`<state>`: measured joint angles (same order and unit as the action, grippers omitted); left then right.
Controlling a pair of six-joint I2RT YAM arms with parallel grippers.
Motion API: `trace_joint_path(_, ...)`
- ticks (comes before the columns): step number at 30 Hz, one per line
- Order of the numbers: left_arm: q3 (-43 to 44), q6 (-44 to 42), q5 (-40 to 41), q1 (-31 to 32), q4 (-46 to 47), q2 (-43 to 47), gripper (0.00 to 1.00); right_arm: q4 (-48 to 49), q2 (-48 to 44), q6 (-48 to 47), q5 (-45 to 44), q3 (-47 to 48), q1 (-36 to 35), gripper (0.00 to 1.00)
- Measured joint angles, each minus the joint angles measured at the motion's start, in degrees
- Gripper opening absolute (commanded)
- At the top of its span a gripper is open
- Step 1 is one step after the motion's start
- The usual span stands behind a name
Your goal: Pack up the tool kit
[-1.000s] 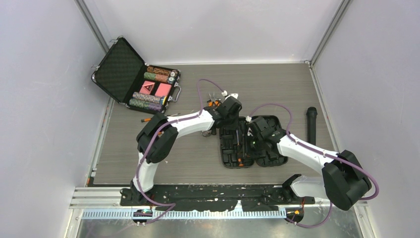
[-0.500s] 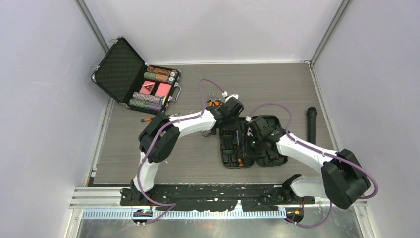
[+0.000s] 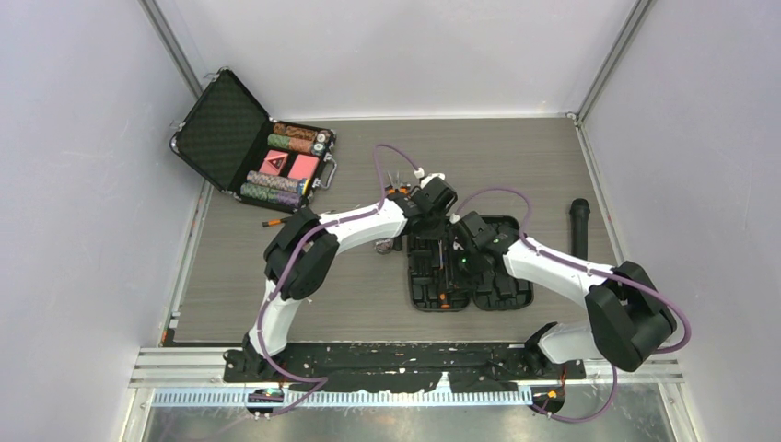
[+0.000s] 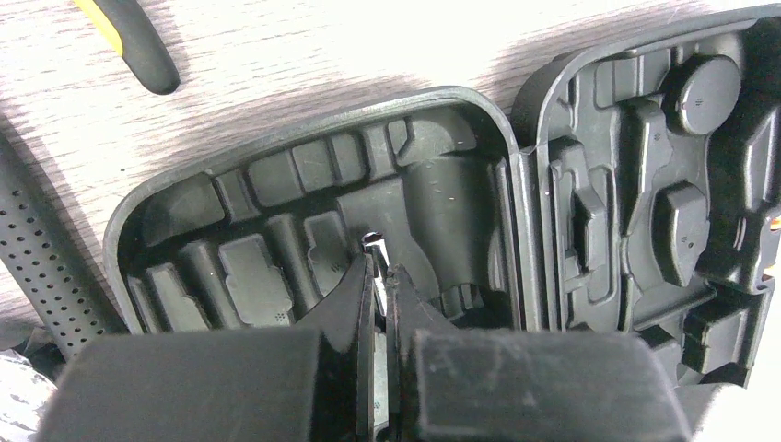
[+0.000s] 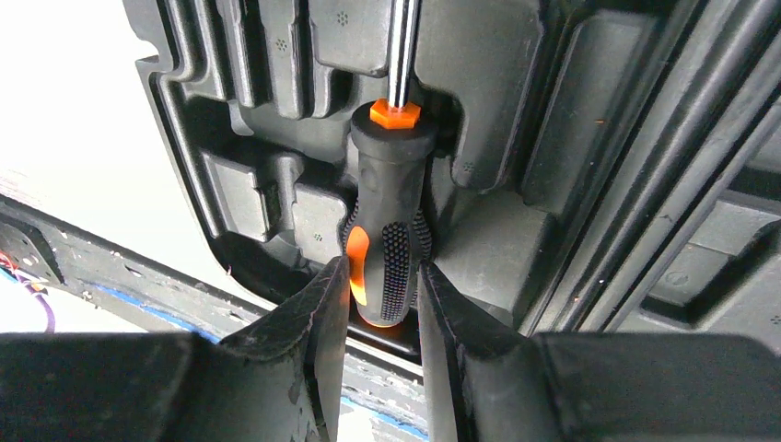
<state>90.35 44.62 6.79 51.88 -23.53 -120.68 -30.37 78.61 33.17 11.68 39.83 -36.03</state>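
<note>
Presently we find the tool kit (image 3: 502,289) lying wide open and flat at the middle of the counter (image 3: 359,304), both moulded halves facing up and the hinge running from 12 to 6 o'clock. An orange-and-black screwdriver (image 5: 387,193) lies along the half on the 9 o'clock side, its handle toward 6 o'clock and its bare shaft pointing to 12, with the handle bedded in a moulded slot. Our right gripper (image 5: 382,267) comes in from 4 o'clock with its jaws narrowed to the width of the handle's butt end, a finger pressed against each side. Our left gripper (image 4: 378,262) reaches over from 9 o'clock to the far end of that same half. Its jaws are drawn almost together on a bright sliver of metal, which lines up with the far end of the shaft in the overhead view. Just beyond the kit at 11 o'clock lies a small cluster of loose orange-and-black tools (image 3: 396,191). A black cylinder (image 3: 578,230) rests well apart at 3 o'clock, and an open briefcase of poker chips (image 3: 221,138) sits in the counter's 10 o'clock corner
</note>
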Motion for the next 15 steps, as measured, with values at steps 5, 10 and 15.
trace_joint_path(5,1.6,0.2,-0.4,-0.2,-1.7,-1.0,0.0,-0.8,0.7,0.1,-0.2,0.7,-0.1,0.05)
trace_joint_path(10,2.6,0.4,-0.8,-0.3,-2.8,-1.4,0.0,-1.3,1.5,0.2,0.7,1.2,0.7,0.05)
trace_joint_path(15,3.8,0.4,-0.8,-0.3,-4.2,-2.0,0.0,-2.0,3.0,0.0,3.6,2.1,2.7,0.05)
